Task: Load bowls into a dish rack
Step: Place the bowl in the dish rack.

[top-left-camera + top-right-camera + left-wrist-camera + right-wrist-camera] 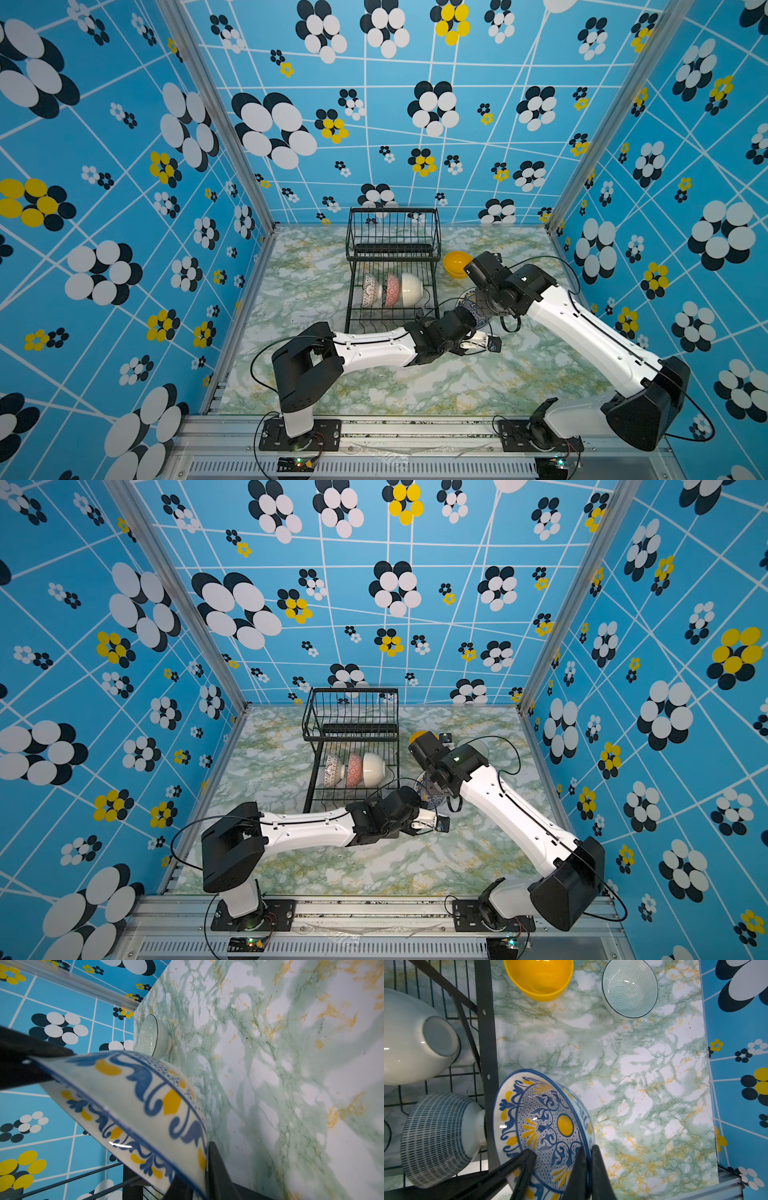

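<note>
The blue-yellow patterned bowl hangs tilted well above the table, beside the right edge of the black wire dish rack. My right gripper is shut on one side of its rim. My left gripper is closing on the opposite side of the rim, one finger lying across the bowl's inside. On the rack's lower tray stand a black-and-white bowl, a pink-red bowl, a cream-white bowl and a navy striped bowl.
A yellow bowl sits on the marble table right of the rack. Farther right, near the blue wall, is a pale bowl with fine green lines. The rack's raised basket holds nothing.
</note>
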Controlling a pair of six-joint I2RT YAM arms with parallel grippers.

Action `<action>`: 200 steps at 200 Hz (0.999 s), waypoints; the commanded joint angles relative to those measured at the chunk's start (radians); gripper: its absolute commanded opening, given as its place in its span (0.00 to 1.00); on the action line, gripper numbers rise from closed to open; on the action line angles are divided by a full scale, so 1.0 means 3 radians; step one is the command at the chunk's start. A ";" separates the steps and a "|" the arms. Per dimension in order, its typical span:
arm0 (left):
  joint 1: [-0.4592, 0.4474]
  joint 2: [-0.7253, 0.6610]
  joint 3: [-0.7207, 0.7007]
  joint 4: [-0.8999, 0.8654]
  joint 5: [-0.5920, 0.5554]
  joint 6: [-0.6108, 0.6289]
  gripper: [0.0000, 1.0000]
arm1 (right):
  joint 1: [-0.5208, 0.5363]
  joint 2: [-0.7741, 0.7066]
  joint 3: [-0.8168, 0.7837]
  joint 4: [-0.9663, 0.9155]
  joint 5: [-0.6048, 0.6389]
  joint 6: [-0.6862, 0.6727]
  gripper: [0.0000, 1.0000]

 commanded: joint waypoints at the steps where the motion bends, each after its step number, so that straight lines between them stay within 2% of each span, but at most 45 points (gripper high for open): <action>1: -0.0020 -0.0013 0.0115 -0.0068 -0.0020 -0.0065 0.13 | 0.0024 -0.0048 -0.0022 -0.0045 0.0129 0.0076 0.00; 45: -0.0018 -0.0049 0.0058 -0.0056 -0.0001 -0.0108 0.00 | 0.0021 -0.0058 -0.0068 0.0004 0.0114 0.0089 0.00; 102: -0.0030 -0.0090 -0.0009 -0.0036 -0.0001 -0.0137 0.00 | 0.0020 -0.0138 -0.0124 0.0159 0.0030 0.0093 0.00; 118: -0.0029 -0.0110 -0.0031 -0.0017 0.0004 -0.0139 0.00 | 0.0023 -0.0192 -0.0137 0.0217 -0.0006 0.0093 0.17; 141: -0.0029 -0.0131 -0.0051 -0.0005 0.0010 -0.0133 0.00 | 0.0021 -0.0271 -0.0142 0.0279 -0.0043 0.0094 0.33; 172: -0.0029 -0.0147 -0.0077 0.0015 -0.0014 -0.0124 0.00 | 0.0020 -0.0384 -0.0172 0.0344 -0.0162 0.0078 0.47; 200: -0.0029 -0.0194 -0.0096 0.0062 -0.0009 -0.0170 0.00 | 0.0021 -0.0620 -0.0280 0.0439 -0.0208 0.0095 0.53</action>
